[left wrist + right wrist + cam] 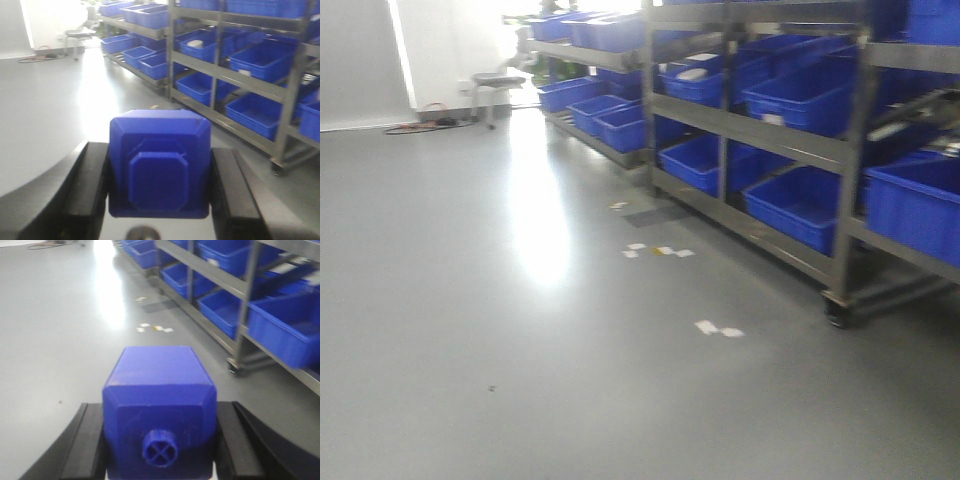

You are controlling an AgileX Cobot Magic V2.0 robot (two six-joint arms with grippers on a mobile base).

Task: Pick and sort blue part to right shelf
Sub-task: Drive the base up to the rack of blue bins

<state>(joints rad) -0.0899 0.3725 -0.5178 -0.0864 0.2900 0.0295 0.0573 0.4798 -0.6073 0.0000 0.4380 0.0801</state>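
On open grey floor (520, 300), with the right shelf (750, 128) standing ahead and to the right, apart from the robot. Left wrist view: the left gripper (160, 150) is clamped on a blue part (160, 170), whose stepped flat end faces the camera; a black finger (92, 190) presses each side. Right wrist view: the right gripper (161, 412) is likewise closed on a second part (159, 385), its round cap (160, 454) towards the camera. Both parts sit square between the fingers, clear of the floor. The shelf carries blue bins (800, 95) on several tiers. The front view is blurred, so bin contents cannot be read reliably.

Step in hand, as judged: carrying the parts to the shelf. To do it well, the base should come up square to the shelf front and halt short of the frame and its caster (837, 308). Both grips should be firm throughout. Each arm should then reach over a bin rim, not through the rails, and lower its part well inside the bin before letting go.
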